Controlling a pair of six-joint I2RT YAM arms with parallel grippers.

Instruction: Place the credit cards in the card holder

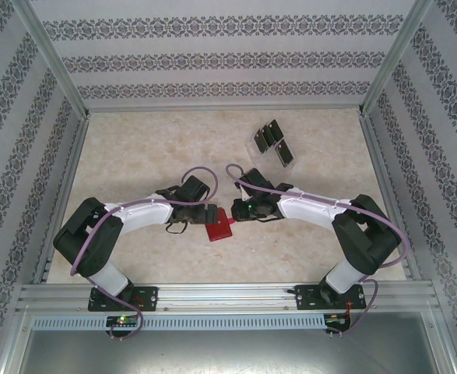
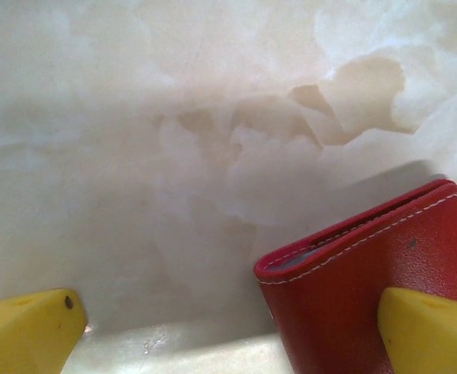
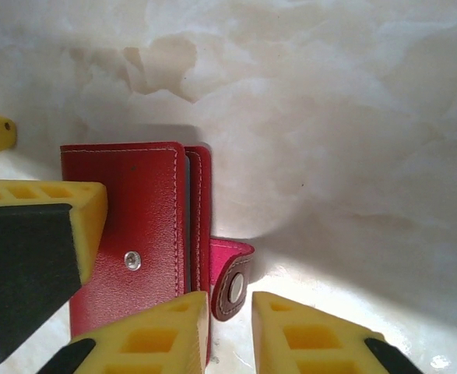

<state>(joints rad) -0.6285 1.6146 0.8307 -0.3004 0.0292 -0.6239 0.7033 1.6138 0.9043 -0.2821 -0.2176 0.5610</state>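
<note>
The card holder is a red wallet lying folded on the table between my two grippers. Its snap tab is unfastened and sticks out from one edge. In the left wrist view the wallet sits at the right, and my left gripper is open wide with one yellow finger resting over the wallet's cover. My right gripper is only slightly open, with the tab between its fingertips. The credit cards, black, stand in a clear slotted stand at the back right, away from both grippers.
The left arm's yellow and black finger lies across the wallet's left part in the right wrist view. A metal stud shows on the cover. The marbled tabletop is bounded by aluminium rails and patterned walls.
</note>
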